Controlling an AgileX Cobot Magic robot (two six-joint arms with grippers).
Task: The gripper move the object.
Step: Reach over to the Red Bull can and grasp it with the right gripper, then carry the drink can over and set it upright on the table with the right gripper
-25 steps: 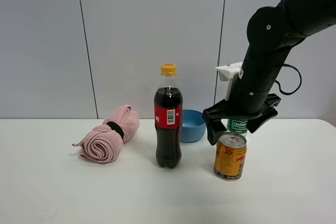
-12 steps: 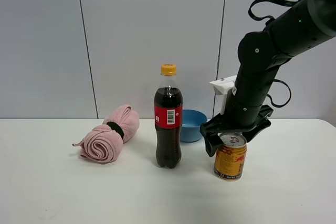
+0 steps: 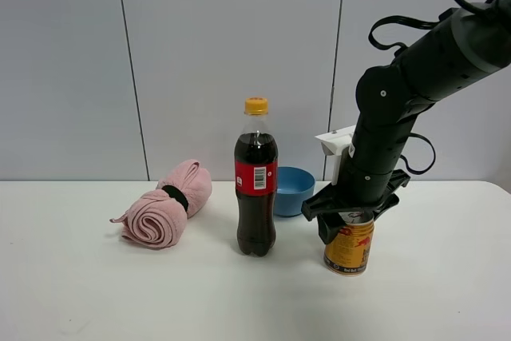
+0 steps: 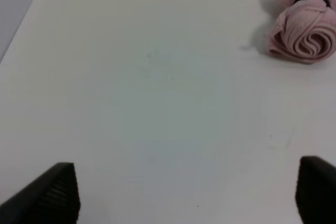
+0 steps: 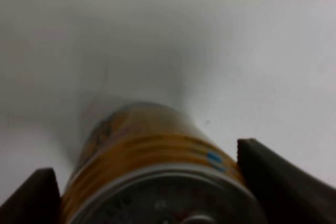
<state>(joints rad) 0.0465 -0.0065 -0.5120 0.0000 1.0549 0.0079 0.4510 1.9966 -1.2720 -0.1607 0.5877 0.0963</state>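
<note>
The gold-yellow can [image 3: 349,249] with red markings stands upright on the white table [image 3: 96,293], right of the middle. My right gripper [image 3: 349,217] has come down from above and its jaws grip the can's top. In the right wrist view the can [image 5: 157,166] fills the gap between the two black fingers [image 5: 273,182], which touch it at each side. My left gripper [image 4: 184,192] is open and empty over bare table; it does not show in the exterior high view.
A dark cola bottle [image 3: 255,189] stands left of the can. A blue bowl [image 3: 291,189] sits behind them. A rolled pink towel [image 3: 164,205] lies at the left and also shows in the left wrist view [image 4: 304,30].
My right gripper has come down and slightly left, from above and behind the can to around its top. The green-labelled bottle behind is now hidden by the arm.
</note>
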